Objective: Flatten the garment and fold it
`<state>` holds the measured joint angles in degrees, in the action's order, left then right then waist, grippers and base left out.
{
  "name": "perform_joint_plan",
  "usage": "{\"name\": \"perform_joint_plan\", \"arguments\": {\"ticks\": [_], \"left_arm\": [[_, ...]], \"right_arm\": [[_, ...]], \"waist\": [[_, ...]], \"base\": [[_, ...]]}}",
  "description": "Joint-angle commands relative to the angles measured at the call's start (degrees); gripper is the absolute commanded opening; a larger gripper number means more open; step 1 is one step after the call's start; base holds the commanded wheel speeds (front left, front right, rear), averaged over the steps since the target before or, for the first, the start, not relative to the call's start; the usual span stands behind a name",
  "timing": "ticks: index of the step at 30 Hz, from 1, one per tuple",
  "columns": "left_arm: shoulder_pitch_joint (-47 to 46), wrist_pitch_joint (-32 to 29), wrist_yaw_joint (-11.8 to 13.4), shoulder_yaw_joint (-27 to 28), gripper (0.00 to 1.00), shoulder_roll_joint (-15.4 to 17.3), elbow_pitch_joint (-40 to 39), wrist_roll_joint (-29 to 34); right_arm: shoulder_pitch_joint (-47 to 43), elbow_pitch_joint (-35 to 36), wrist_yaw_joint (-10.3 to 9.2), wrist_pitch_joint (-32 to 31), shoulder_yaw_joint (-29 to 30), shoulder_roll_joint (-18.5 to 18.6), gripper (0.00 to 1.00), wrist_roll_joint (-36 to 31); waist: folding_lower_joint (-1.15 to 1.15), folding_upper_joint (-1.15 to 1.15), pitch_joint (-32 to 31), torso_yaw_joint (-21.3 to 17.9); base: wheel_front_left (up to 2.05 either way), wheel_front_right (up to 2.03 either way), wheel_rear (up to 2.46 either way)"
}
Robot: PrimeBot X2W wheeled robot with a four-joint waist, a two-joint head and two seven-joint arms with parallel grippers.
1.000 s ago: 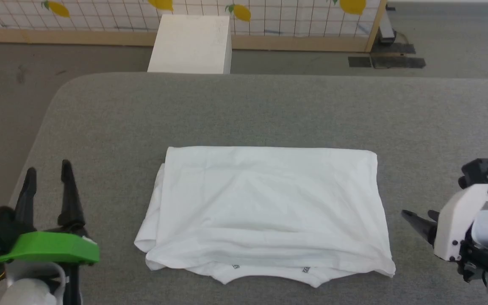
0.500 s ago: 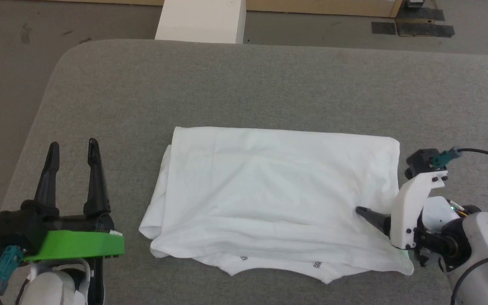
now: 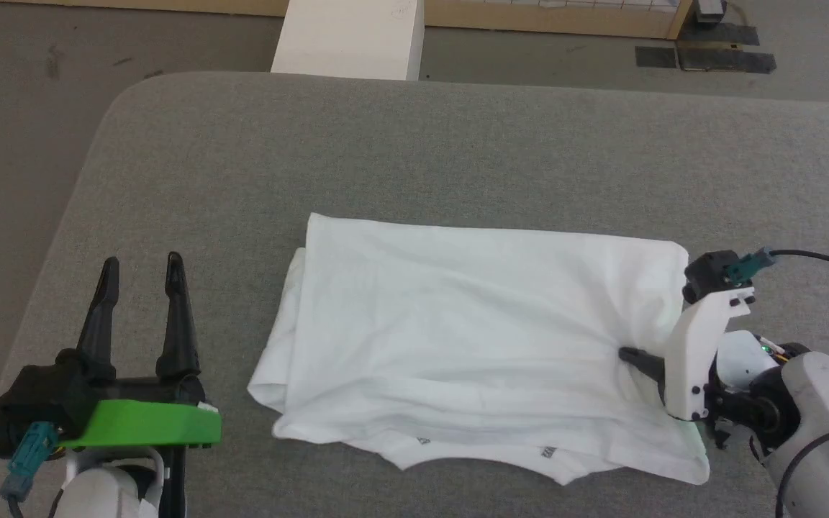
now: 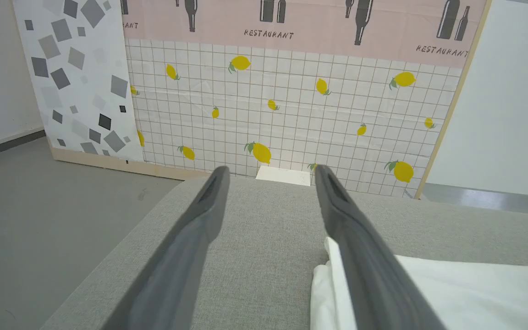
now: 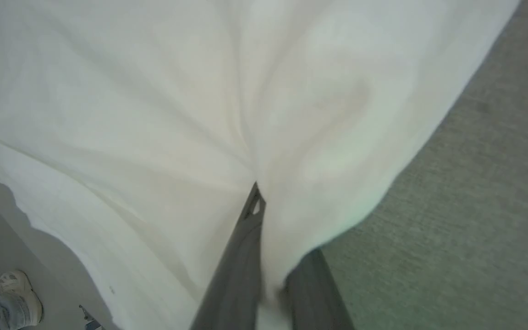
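The garment (image 3: 458, 331), a white T-shirt folded into a wide rectangle, lies on the grey table (image 3: 386, 144). My right gripper (image 3: 627, 353) reaches in from the right and is shut on the garment's right part, where the fabric puckers into creases. In the right wrist view the right gripper (image 5: 257, 201) pinches a fold of the garment (image 5: 154, 91), one finger above the cloth and one beneath it. My left gripper (image 3: 141, 260) stands open to the garment's left, apart from it. The left wrist view has the left gripper (image 4: 271, 170) open over bare table, with the garment (image 4: 452, 288) at lower right.
A rigid white box (image 3: 350, 36) stands beyond the table's far edge. A tiled lemon-print panel (image 4: 291, 105) rises behind it. The table's rounded corner (image 3: 119, 101) lies far left. A person's shoe (image 5: 16, 293) is on the floor beside the near table edge.
The camera has tilted down. My right gripper has come in from the right onto the garment's right part and shut on it, puckering the cloth. The left gripper stays open.
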<state>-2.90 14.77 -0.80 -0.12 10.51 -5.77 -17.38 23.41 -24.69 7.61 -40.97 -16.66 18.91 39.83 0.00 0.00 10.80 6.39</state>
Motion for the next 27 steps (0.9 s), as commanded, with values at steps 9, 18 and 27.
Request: {"name": "perform_joint_plan", "arguments": {"ticks": [9,18,27], "left_arm": [[1.5,0.2,-1.8,1.4,1.0,-1.8,1.2,1.7],[3.1,0.2,-2.6,1.8,1.0,-3.1,1.6,2.3],[4.7,0.2,-3.3,1.5,1.0,-4.1,1.3,2.9]], "right_arm": [[-2.2,-4.6,-0.12,-1.5,7.7,10.3,0.0,-4.5],[-1.1,0.7,-0.12,-8.9,14.4,9.7,0.0,-19.1],[-4.0,22.9,-0.12,-21.1,7.9,9.7,0.0,-17.4]], "waist": [[0.0,0.0,-1.7,-1.3],[0.0,0.0,-4.7,-2.5],[0.0,0.0,-7.1,-2.6]], "base": [[0.0,0.0,0.0],[0.0,0.0,0.0],[0.0,0.0,0.0]]}}
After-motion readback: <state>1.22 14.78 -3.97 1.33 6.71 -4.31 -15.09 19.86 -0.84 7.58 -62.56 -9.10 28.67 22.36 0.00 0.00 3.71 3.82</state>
